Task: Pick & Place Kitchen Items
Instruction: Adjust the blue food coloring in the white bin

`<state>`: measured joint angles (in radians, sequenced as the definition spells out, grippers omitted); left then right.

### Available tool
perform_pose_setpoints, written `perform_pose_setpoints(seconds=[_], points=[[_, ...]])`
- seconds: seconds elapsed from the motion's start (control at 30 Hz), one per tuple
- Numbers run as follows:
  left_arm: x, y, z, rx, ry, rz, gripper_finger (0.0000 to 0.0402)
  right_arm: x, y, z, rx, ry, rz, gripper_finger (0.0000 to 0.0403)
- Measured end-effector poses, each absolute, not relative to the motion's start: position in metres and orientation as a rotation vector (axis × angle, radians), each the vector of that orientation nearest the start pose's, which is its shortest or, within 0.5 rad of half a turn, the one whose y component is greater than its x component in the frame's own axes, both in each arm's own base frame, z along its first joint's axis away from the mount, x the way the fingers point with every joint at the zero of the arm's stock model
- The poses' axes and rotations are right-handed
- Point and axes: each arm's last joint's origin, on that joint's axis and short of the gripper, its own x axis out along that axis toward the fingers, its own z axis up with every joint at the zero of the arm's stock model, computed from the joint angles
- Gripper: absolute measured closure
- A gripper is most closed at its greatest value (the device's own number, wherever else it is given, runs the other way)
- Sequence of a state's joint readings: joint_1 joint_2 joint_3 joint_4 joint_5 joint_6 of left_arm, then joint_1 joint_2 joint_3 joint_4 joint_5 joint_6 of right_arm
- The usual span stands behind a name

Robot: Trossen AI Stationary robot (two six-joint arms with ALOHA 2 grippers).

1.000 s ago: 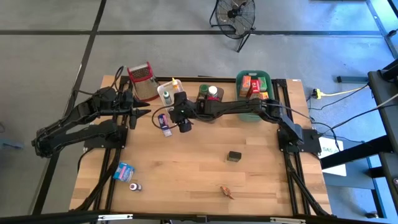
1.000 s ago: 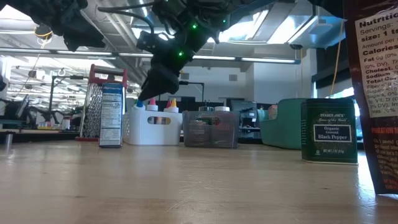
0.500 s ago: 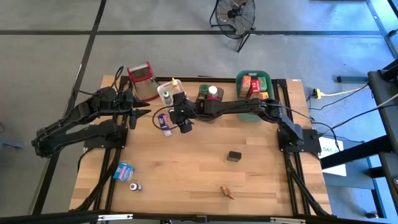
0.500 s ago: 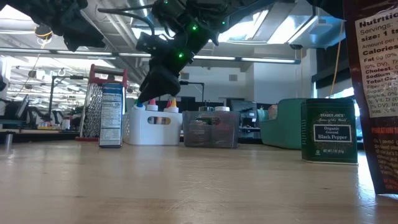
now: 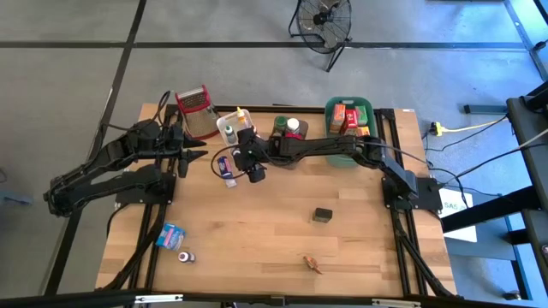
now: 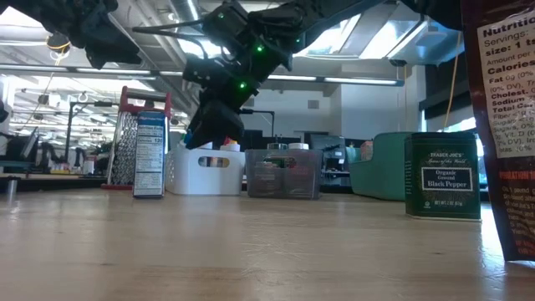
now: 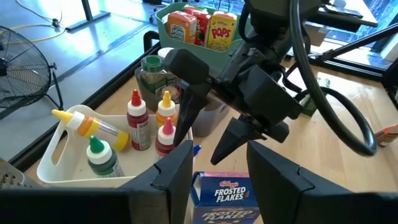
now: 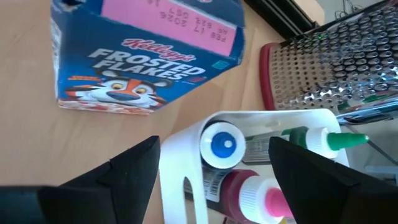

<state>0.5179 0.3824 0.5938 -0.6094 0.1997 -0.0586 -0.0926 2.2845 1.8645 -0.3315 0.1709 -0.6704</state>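
Note:
My right gripper (image 8: 214, 155) is open and points down over the end of a white tub (image 5: 229, 127) that holds tiny bottles. Its fingers stand on either side of a blue-capped bottle (image 8: 224, 144), upright at that end of the tub, without touching it. The same gripper shows in the left wrist view (image 7: 200, 146) and the low view (image 6: 213, 138). A blue Frosted Flakes box (image 5: 226, 168) stands on end on the table beside the tub. My left gripper (image 7: 217, 162) is open, hovering just left of that box (image 7: 221, 196) and touching nothing.
A grey grater with a red top (image 5: 195, 107) stands left of the white tub. A brown tub with jars (image 5: 289, 133) and a green tub with boxes (image 5: 349, 115) sit along the far edge. A black pepper tin (image 5: 323, 215), a small blue box (image 5: 174, 234) and a tiny bottle (image 5: 186, 256) lie nearer.
My right gripper has come down a little toward the white tub; in the low view it now hides the blue cap that showed below its tip before. The left arm and the Frosted Flakes box have kept still.

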Motion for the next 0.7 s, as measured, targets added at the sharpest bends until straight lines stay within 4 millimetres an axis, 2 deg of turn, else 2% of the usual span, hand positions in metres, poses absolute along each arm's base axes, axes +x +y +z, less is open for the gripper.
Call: perform_pose_setpoints(seconds=[0.17, 0.5, 0.7], points=[[0.0816, 0.0399, 0.2748, -0.195, 0.366, 0.325, 0.0256, 0.5090, -0.0528, 0.1926, -0.664, 0.805, 0.008, 0.0108], [0.0816, 0.0399, 0.2748, -0.194, 0.366, 0.325, 0.0256, 0.5090, -0.0534, 0.1927, -0.663, 0.804, 0.007, 0.0154], [0.0816, 0.0399, 0.2748, -0.195, 0.366, 0.325, 0.0256, 0.5096, -0.0536, 0.1930, -0.636, 0.774, 0.066, 0.0170]])
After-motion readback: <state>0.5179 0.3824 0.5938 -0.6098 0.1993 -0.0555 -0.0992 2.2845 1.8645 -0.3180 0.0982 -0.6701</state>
